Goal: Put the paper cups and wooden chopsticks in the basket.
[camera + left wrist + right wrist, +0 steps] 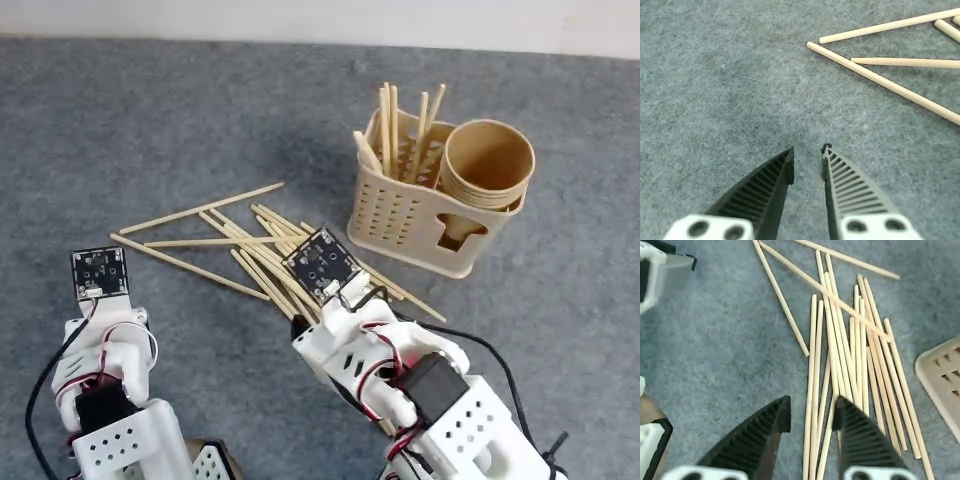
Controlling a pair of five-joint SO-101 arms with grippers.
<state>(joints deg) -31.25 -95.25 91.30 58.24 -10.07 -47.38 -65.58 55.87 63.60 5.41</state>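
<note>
Hovering with right gripper (811,405) and left gripper (808,148) slightly parted, empty. Having paper cups (488,165) inside basket (395,225); leaving many chopsticks (813,365) lying beside basket.

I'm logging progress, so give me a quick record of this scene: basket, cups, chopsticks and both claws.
basket: upright on the grey mat
paper cups: stacked in one basket compartment
chopsticks in basket: several, standing in the other compartment
loose chopsticks: many, lying on the mat
left claw: open, empty, over bare mat
right claw: open, over the loose pile
</note>
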